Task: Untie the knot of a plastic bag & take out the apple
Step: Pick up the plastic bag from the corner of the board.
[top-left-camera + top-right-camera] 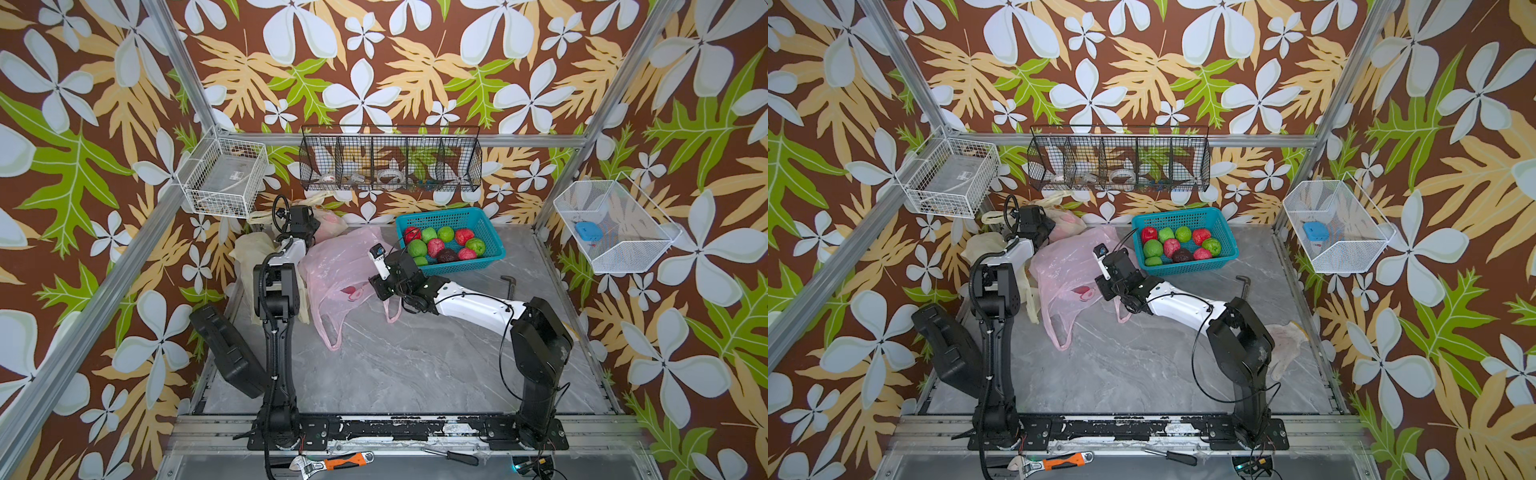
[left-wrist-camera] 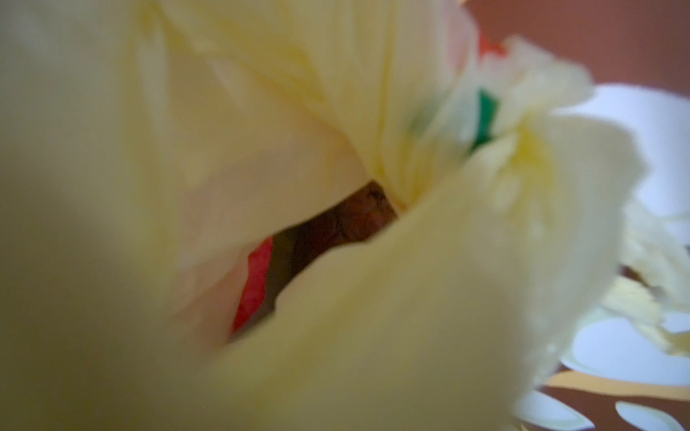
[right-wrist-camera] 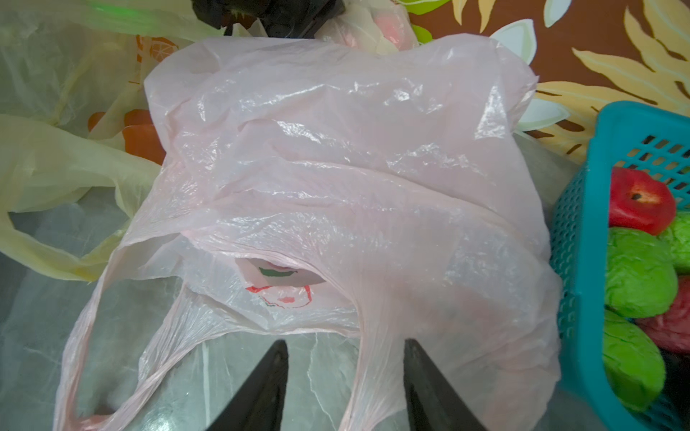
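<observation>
A cream plastic bag (image 1: 334,219) (image 1: 1067,218) lies at the back of the table, and a pinkish apple (image 1: 330,217) (image 3: 390,22) shows through it. My left gripper (image 1: 316,227) (image 1: 1047,224) is pressed against that bag. Cream plastic fills the left wrist view and hides the jaws. A bunched knot (image 2: 522,145) and a red patch (image 2: 254,291) show in a gap there. My right gripper (image 1: 379,287) (image 3: 345,347) is open just in front of a flat pink bag (image 1: 340,266) (image 3: 336,149), with one pink handle (image 3: 377,365) running between its fingers.
A teal basket (image 1: 492,226) of red and green fruit stands right of the pink bag. Another cream bag (image 1: 249,245) lies behind the left arm. A black case (image 1: 228,353) leans at the left. A bent metal tool (image 1: 509,282) and a glove (image 1: 1285,345) lie on the right.
</observation>
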